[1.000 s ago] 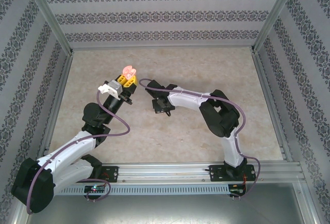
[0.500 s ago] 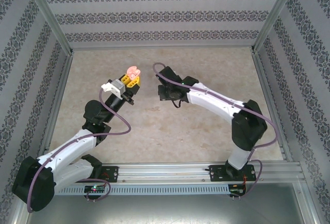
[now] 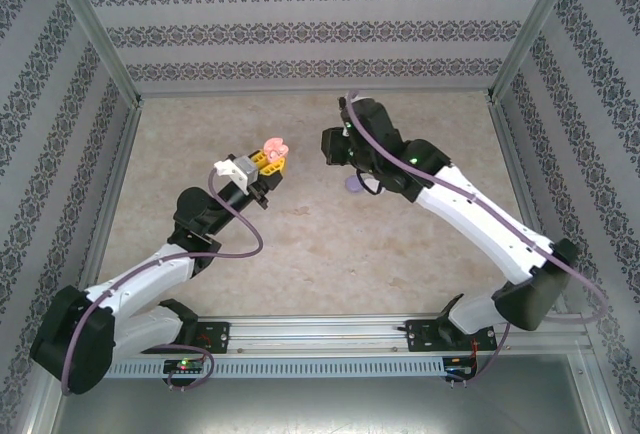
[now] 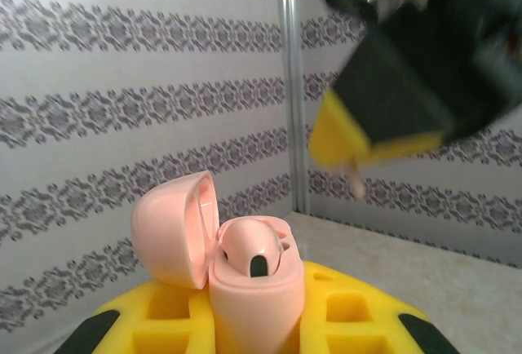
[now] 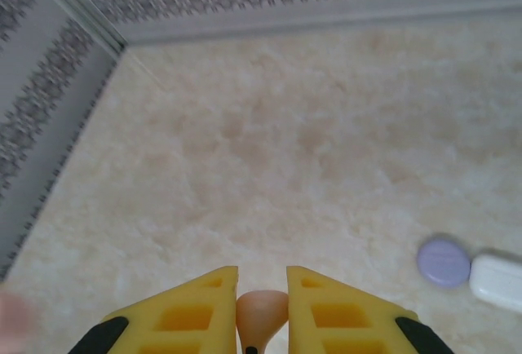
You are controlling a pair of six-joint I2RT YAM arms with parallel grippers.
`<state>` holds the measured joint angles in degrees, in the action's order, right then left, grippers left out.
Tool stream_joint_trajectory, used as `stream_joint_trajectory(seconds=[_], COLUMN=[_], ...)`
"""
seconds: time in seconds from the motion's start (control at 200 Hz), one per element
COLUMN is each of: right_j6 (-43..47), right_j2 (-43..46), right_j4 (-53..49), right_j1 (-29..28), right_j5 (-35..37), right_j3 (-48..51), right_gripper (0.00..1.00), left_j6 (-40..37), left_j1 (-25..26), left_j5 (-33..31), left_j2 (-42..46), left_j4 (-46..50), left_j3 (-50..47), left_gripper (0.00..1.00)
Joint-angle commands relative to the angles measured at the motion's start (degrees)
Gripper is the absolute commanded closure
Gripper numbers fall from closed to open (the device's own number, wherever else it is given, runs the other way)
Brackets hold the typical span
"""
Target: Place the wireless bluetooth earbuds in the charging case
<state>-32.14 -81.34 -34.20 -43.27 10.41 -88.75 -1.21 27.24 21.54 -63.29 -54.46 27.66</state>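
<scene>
My left gripper (image 3: 268, 160) (image 4: 253, 309) is shut on the open pink charging case (image 3: 274, 147) (image 4: 254, 289), which stands upright with its lid (image 4: 174, 227) swung left. One pinkish earbud (image 4: 253, 250) sits in the case. My right gripper (image 3: 334, 146) (image 5: 262, 279) is shut on a second pinkish earbud (image 5: 263, 311), pinched between its yellow fingers (image 5: 330, 309). In the left wrist view the right gripper (image 4: 359, 154) hangs blurred above and to the right of the case, apart from it.
A purple case (image 3: 354, 183) (image 5: 444, 261) and a white case (image 5: 497, 279) lie shut on the beige table (image 3: 400, 244), under and just in front of my right gripper and wrist. Patterned walls and metal posts (image 4: 289, 85) enclose the table.
The right arm has stretched out and swung its gripper up and to the right, uncovering the purple case. The left gripper has carried the pink case a little to the right.
</scene>
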Motion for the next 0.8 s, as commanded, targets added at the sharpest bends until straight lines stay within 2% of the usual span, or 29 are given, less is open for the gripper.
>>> stream_joint_trajectory(seconds=[0.0,0.25,0.48,0.794], right_j6=[2.40,4.67,4.86,5.12], right_j2=[2.37,7.05,11.35,11.56], right_j4=[0.28,7.19,15.65,19.91], right_j1=[-0.39,-3.19,-4.98,-6.04], right_j5=[1.63,1.97,2.64,2.69], right_j3=[-1.95,1.87,9.21,11.67], right_gripper=[0.81,0.80,0.80,0.79], left_j6=[0.94,0.26,-0.46,-0.40], left_j1=[-0.60,1.07,2.59,4.00], left_j5=[5.86,11.61,13.47,13.95], left_j2=[-2.54,-7.87,-10.46,-11.77], left_j4=[-2.25,-2.59,-1.82,-1.66], left_j3=[2.69,7.53,11.51,13.58], left_gripper=[1.00,1.00,1.00,1.00])
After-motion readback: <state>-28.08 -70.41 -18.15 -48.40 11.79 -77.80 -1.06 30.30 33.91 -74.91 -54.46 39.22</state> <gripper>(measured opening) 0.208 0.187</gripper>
